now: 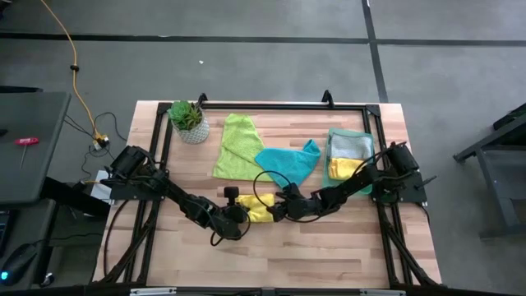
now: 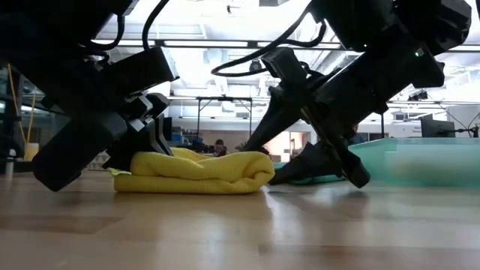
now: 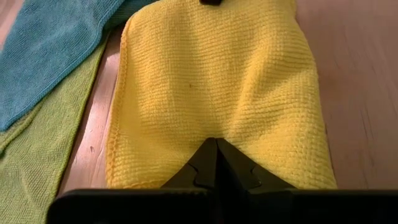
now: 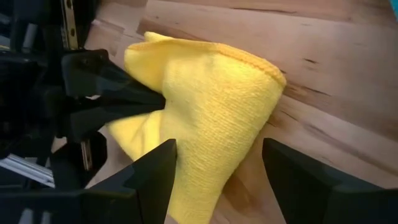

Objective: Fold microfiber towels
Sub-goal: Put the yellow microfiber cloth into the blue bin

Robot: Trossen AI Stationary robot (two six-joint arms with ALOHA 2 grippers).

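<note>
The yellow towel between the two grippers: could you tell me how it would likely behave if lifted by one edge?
Probably floppy: the yellow towel lies in soft rounded folds and puckers where the shut left gripper pinches it. It likely weighs little, being thin knit cloth. Its looped weave looks grippy rather than slippery, so it should drape from the pinch, though the fold would probably fall open. The right gripper stands open beside it.

yellow towel [image 3: 211, 93], teal towel [image 1: 288, 160] (plain)

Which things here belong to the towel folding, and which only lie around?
Job: yellow towel, pinched by the shut left gripper; open right gripper; lime green towel; teal towel; green tray with the towels in it.
Lying about: potted plant.
</note>
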